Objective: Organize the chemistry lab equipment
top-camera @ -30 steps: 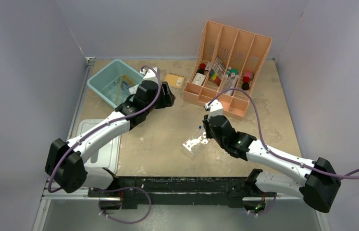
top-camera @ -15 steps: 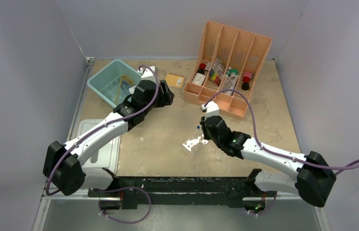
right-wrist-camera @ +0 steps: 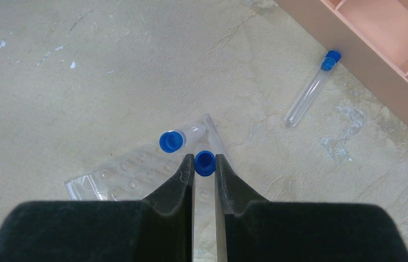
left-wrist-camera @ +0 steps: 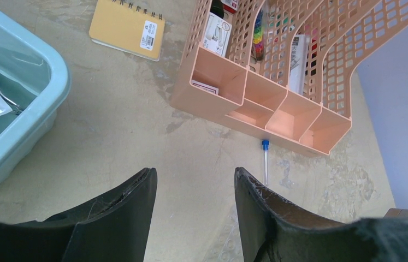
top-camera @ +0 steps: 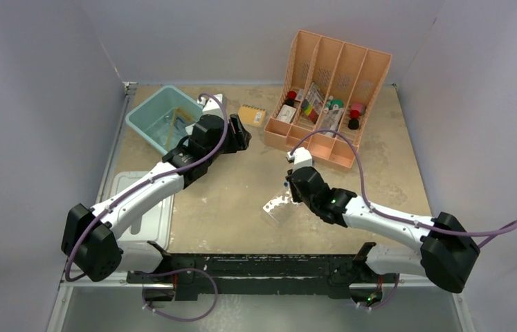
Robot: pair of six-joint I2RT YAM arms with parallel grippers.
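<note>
Tan stained tabletop [top-camera: 228,200], grey walls [top-camera: 34,104]; left end effector [left-wrist-camera: 193,180] gapes empty, right end effector [right-wrist-camera: 204,158] pinches a blue-capped tube [right-wrist-camera: 205,165].

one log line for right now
left gripper open, empty | right gripper shut on test tube above tube rack | second tube in rack | third tube loose on table

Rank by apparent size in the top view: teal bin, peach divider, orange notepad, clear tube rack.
1. peach divider, largest.
2. teal bin.
3/4. orange notepad and clear tube rack: near alike; the right end effector covers part of the rack, so unranked.
</note>
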